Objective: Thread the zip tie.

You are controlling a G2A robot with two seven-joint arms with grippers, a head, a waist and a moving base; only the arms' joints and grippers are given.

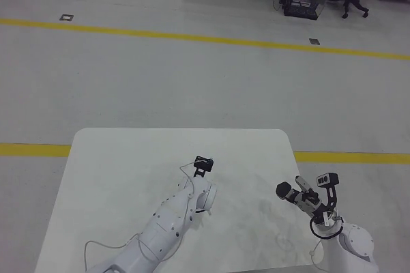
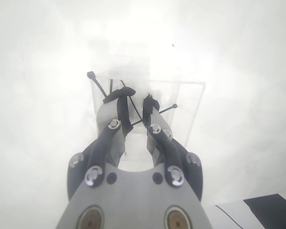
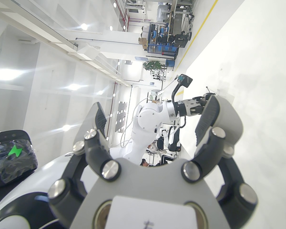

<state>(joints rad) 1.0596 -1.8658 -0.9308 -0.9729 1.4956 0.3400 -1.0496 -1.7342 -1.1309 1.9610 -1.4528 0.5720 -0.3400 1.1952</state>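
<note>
Currently your left gripper (image 2: 137, 97) has its fingers a little apart at the clear box (image 2: 196, 106). A black zip tie (image 2: 168, 108) crosses the gap between them, and it does not look pinched. That box holds a few more black ties, and one of them has its head (image 2: 90, 74) poking past the rim. Your right gripper (image 3: 155, 103), spread wide and empty, hangs at the edge of the table (image 1: 123, 177), well apart from the box. By my judgement nothing is threaded yet. You have still to grasp a tie and feed its tail through its head.

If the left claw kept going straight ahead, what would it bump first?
Probably the black zip ties in the clear box; the left claw is right at them, though depth is unclear.
</note>
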